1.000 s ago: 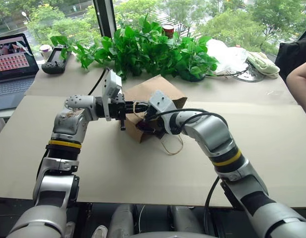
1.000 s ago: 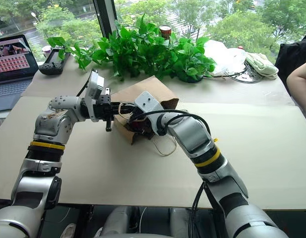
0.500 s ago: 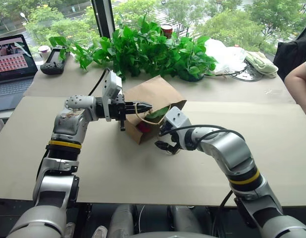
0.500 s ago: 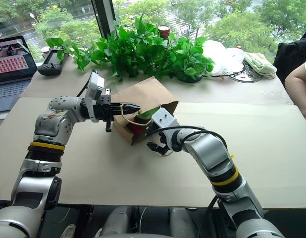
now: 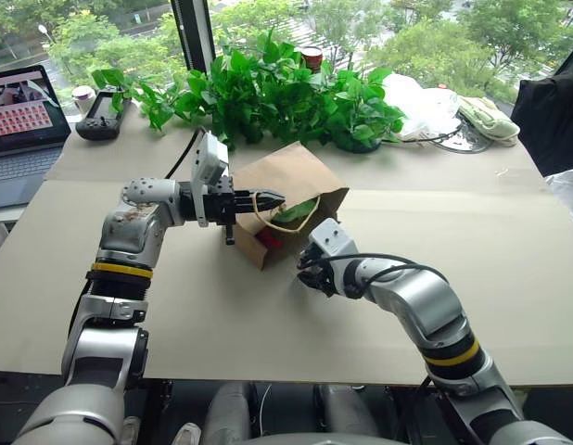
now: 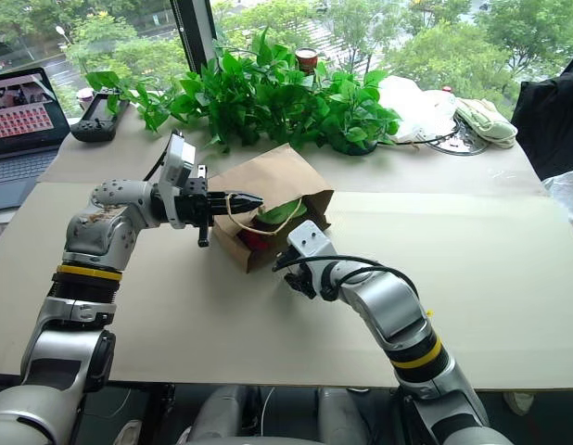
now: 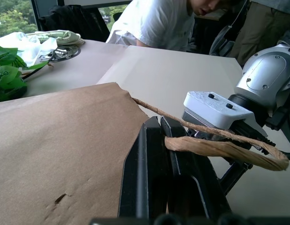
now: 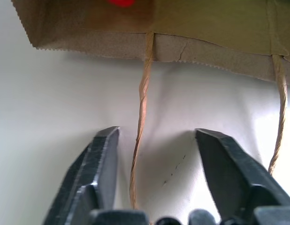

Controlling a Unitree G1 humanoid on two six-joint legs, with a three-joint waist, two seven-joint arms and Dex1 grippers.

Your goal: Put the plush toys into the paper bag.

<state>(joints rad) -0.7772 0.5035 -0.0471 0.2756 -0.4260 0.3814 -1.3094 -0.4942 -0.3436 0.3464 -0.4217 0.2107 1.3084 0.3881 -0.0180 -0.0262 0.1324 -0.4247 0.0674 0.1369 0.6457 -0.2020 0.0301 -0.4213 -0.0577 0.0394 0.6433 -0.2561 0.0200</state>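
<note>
Both toys (image 5: 285,222) sat in the bag (image 5: 286,181); left gripper (image 5: 268,198) pinched one handle (image 7: 220,145), right gripper (image 8: 154,154) stood open around the other (image 8: 141,122); I judged closing squarely on it best.

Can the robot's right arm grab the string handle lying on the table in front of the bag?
Probably yes. The right gripper is open, with one strand of the lower twine handle running between its fingers on the table, just outside the paper bag. Nothing lies in the way.

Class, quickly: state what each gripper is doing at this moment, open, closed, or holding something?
Left gripper: shut on the twine handle of the paper bag.
Right gripper: open, one strand of the lower handle between its fingers, not gripped.
</note>
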